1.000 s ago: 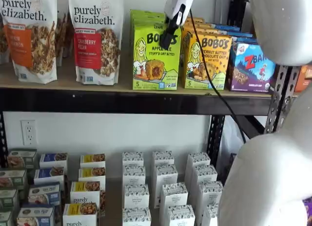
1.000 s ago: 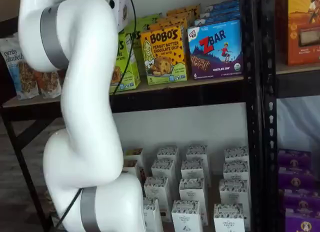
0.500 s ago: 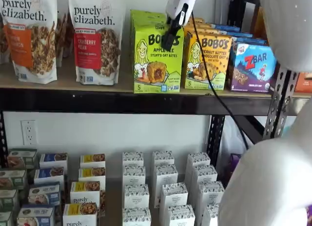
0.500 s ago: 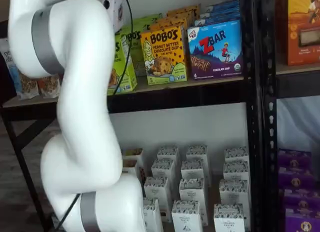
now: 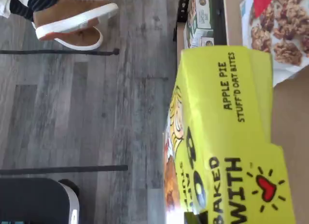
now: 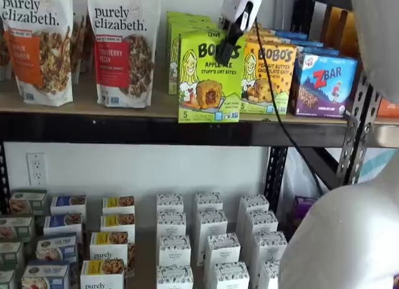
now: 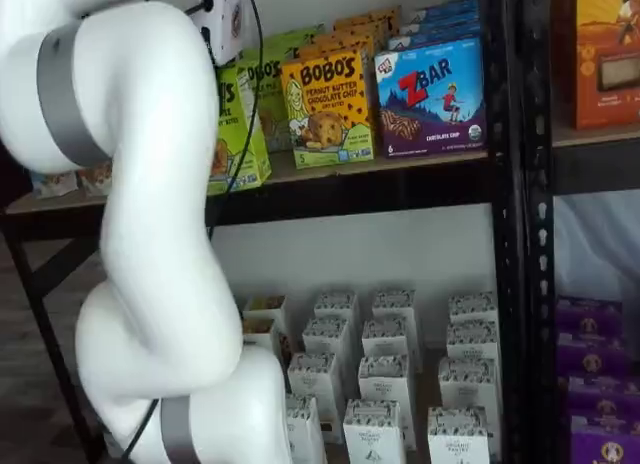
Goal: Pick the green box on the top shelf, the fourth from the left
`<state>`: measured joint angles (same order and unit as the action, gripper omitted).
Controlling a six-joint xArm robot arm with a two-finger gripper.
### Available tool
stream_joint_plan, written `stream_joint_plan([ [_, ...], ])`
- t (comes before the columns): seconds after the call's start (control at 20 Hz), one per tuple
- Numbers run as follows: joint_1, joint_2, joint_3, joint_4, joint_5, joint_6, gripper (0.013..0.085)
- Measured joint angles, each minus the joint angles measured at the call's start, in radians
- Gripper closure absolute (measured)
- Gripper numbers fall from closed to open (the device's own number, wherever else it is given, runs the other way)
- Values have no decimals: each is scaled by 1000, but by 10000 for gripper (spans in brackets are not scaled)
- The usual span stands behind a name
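The green box (image 6: 209,77), a lime-green Bobo's Apple Pie carton, stands upright at the front edge of the top shelf (image 6: 124,130), its base overhanging the black beam. My gripper (image 6: 225,52) comes down from above, and its black fingers are shut on the box's top right corner. In a shelf view the box (image 7: 238,134) shows partly behind my white arm, with the gripper's white body above it. The wrist view shows the box's top and front (image 5: 227,137) close up; the fingers are hidden there.
More green cartons (image 6: 187,22) stand behind the held one. A yellow-orange Bobo's box (image 6: 269,77) and a ZBar box (image 6: 324,83) stand to its right, granola bags (image 6: 121,46) to its left. White cartons (image 6: 209,239) fill the lower shelf. A shoe (image 5: 72,21) is on the floor.
The green box has slid forward and a little to the right with the gripper, out of its row to the shelf's front edge. My arm has drawn back with it.
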<state>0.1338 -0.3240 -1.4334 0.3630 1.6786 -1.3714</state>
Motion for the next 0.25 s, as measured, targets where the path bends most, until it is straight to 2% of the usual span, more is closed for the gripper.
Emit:
stream_joint_plan([
  [0.25,-7,-47,35,-8,9,-4,770],
])
